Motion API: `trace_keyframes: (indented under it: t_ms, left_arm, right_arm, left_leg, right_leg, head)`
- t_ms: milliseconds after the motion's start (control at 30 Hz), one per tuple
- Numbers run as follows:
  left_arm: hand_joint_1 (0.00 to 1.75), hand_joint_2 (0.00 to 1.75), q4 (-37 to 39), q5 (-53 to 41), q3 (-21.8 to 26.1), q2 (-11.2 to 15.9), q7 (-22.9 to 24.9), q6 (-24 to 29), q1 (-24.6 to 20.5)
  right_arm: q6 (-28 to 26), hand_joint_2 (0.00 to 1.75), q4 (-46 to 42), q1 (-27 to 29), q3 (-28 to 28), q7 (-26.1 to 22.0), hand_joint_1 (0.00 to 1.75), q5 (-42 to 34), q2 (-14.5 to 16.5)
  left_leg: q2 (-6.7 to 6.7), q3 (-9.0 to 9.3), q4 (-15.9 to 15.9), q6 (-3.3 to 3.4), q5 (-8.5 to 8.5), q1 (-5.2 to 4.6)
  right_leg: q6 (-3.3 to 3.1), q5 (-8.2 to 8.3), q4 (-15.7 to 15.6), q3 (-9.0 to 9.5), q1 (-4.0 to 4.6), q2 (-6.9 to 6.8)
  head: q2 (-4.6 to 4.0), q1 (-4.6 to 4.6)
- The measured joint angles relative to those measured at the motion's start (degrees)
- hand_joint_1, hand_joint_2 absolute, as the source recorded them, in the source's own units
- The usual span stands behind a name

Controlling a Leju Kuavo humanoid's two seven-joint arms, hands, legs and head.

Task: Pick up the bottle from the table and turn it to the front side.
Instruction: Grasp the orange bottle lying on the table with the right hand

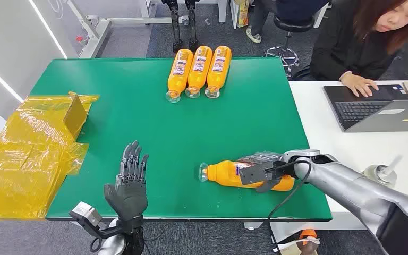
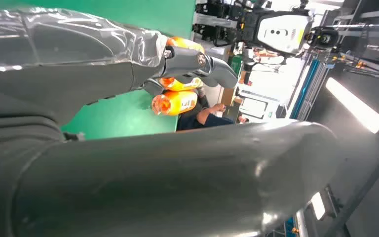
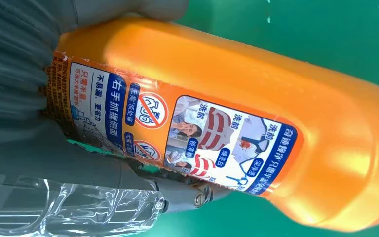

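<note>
Right hand (image 1: 263, 172) is wrapped around the bottle (image 1: 232, 173), fingers on the far side and thumb on the near side, clamped on its middle where the label sits. I see that bottle lying on its side on the green mat (image 1: 138, 106), cap pointing toward my left hand (image 1: 129, 183), near the mat's front edge. From the right wrist camera, the label (image 3: 177, 138) facing up is the panel of small warning icons and instruction pictures, which I judge to be the back; that would explain the mid-body grip, which leaves room to lift and roll the bottle until the front shows. My left hand hovers near the mat's front edge, well apart from the bottle, fingers spread and holding nothing, seemingly waiting out of the way. Three more bottles (image 1: 199, 70) lie side by side at the mat's far edge, caps toward me. Yellow bags (image 1: 26, 149) are heaped over the mat's left edge. Beyond its right edge, a person (image 1: 369, 42) works at a laptop (image 1: 377, 109).
</note>
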Motion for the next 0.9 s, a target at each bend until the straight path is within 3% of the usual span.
trace_keyframes:
  t_ms: [500, 667, 900]
  left_arm:
    - [0.0, 0.0, -0.78, 0.38, 0.02, 0.06, 0.0, 0.11, -0.47]
    - [0.0, 0.0, -1.16, 0.23, 0.04, 0.07, 0.0, 1.22, -0.3]
    - [0.0, 0.0, -1.31, 0.09, 0.04, 0.07, 0.0, 1.67, -0.17]
  right_arm:
    - [-0.51, 1.75, -2.15, 0.16, 0.03, 0.37, 1.75, -0.02, -0.13]
    - [-13.13, 1.75, -3.04, 2.16, -2.77, -1.4, 1.75, -0.04, -0.13]
    - [-15.97, 1.75, -4.06, 3.58, -5.89, -2.15, 1.75, 0.16, -0.15]
  left_leg:
    - [0.04, -0.01, 0.0, 0.0, 0.0, 0.0]
    - [0.02, -0.07, -0.01, 0.0, 0.0, -0.01]
    - [-0.01, -0.06, 0.0, 0.0, 0.0, 0.0]
  right_leg:
    - [0.01, 0.01, 0.02, -0.01, 0.0, 0.0]
    - [0.01, 0.01, 0.03, -0.05, -0.01, -0.01]
    - [0.01, 0.01, 0.03, -0.06, 0.0, -0.03]
  head:
    - [0.0, 0.01]
    - [0.0, 0.01]
    - [0.0, -0.01]
